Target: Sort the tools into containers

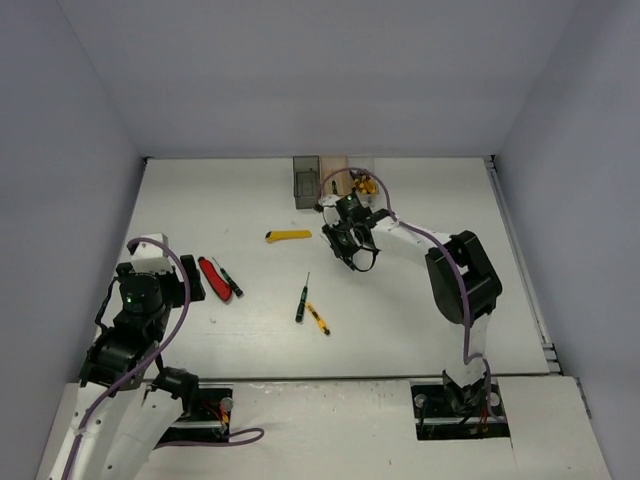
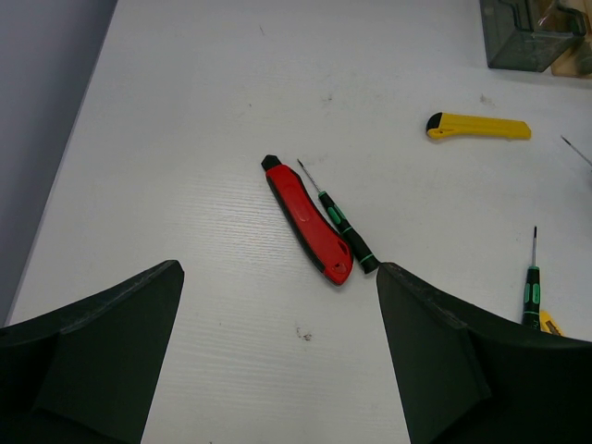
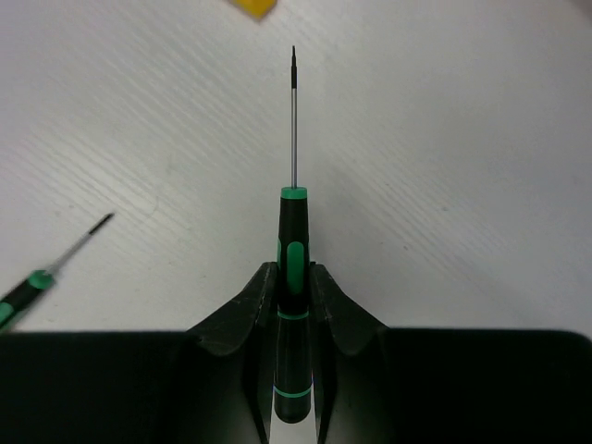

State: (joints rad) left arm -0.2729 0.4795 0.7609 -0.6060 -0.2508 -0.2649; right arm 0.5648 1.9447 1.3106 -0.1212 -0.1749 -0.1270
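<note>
My right gripper (image 3: 294, 274) is shut on the handle of a black-green screwdriver (image 3: 293, 231), held above the table with the tip pointing away. In the top view it (image 1: 350, 240) hangs just in front of the bins. The smoky grey bin (image 1: 306, 183) and the orange-tinted bin (image 1: 335, 172) stand at the back; orange plier handles (image 1: 366, 186) show beside them. My left gripper (image 2: 279, 272) is open and empty, just short of the red-handled cutter (image 2: 308, 220) and a black-green screwdriver (image 2: 340, 222) lying beside it. The yellow utility knife (image 2: 478, 126) lies further out.
Another black-green screwdriver (image 1: 302, 300) and a smaller yellow utility knife lie mid-table between the arms. The grey side walls stand close on the left and right. The clear bin is partly hidden behind the right arm.
</note>
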